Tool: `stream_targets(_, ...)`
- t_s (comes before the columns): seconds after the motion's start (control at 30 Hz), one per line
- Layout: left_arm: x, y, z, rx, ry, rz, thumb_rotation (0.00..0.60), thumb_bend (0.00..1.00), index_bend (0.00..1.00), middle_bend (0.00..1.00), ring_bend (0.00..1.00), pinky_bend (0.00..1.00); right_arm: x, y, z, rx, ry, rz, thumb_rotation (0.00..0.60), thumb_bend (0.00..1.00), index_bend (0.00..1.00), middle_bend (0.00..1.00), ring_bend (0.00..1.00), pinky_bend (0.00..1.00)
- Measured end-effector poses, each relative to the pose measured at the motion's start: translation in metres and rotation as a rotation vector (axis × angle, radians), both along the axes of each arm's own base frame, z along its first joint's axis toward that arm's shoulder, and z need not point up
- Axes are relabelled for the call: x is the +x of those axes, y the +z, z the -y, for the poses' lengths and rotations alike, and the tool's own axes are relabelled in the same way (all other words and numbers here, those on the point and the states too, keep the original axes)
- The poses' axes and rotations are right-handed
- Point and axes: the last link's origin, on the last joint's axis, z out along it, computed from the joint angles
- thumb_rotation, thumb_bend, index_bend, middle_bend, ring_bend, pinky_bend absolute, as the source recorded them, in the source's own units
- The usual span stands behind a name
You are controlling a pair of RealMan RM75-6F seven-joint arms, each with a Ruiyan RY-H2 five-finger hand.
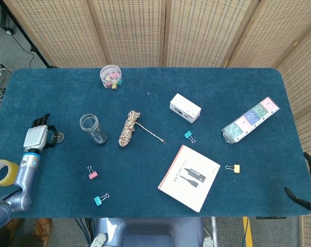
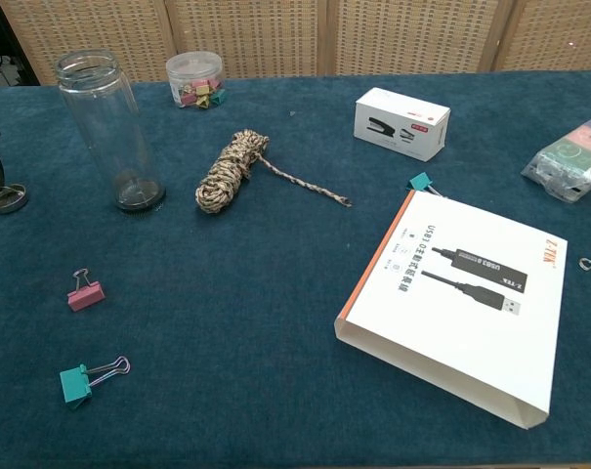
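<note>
We see a small round metal lid (image 1: 58, 137) lying flat on the napped blue tabletop (image 1: 145, 108) near its 9 o'clock edge. The left hand (image 1: 38, 135) sits just at the lid's 9 o'clock, dark fingers curled around toward it; whether they actually pinch the lid we cannot tell, since the chest view shows only a fingertip beside the shiny disc. At the lid's 3 o'clock stands an upright clear glass jar (image 1: 92, 128), cylindrical and open-mouthed. Further the same way lies a coiled bundle of speckled braided rope (image 1: 129, 128) with one loose tail. At the jar's 6 o'clock rest a pink binder clip (image 1: 92, 174) and a teal binder clip (image 1: 99, 199). The right hand (image 1: 308, 185) hangs off the tabletop's 4 o'clock corner, fingers spread, holding nothing.
</note>
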Motion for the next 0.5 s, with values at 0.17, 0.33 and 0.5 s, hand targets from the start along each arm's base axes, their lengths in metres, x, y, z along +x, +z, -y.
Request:
stream_targets(0.17, 0.001, 0.005, 0.000, 0.014, -0.011, -0.006, 0.600, 0.49, 0.65, 0.00, 0.00, 0.00, 0.000, -0.001, 0.000, 0.004, 0.001, 0.001, 0.600, 0.21, 0.00, 0.00, 0.00, 0.00)
stream_targets(0.33, 0.003, 0.012, 0.002, 0.029, -0.029, -0.012, 0.600, 0.49, 0.65, 0.00, 0.00, 0.00, 0.001, -0.002, 0.000, 0.009, 0.003, 0.002, 0.600, 0.21, 0.00, 0.00, 0.00, 0.00)
stream_targets(0.5, 0.008, 0.024, 0.004, 0.055, -0.064, -0.018, 0.600, 0.49, 0.65, 0.00, 0.00, 0.00, 0.002, -0.002, 0.000, 0.009, 0.005, 0.002, 0.600, 0.21, 0.00, 0.00, 0.00, 0.00)
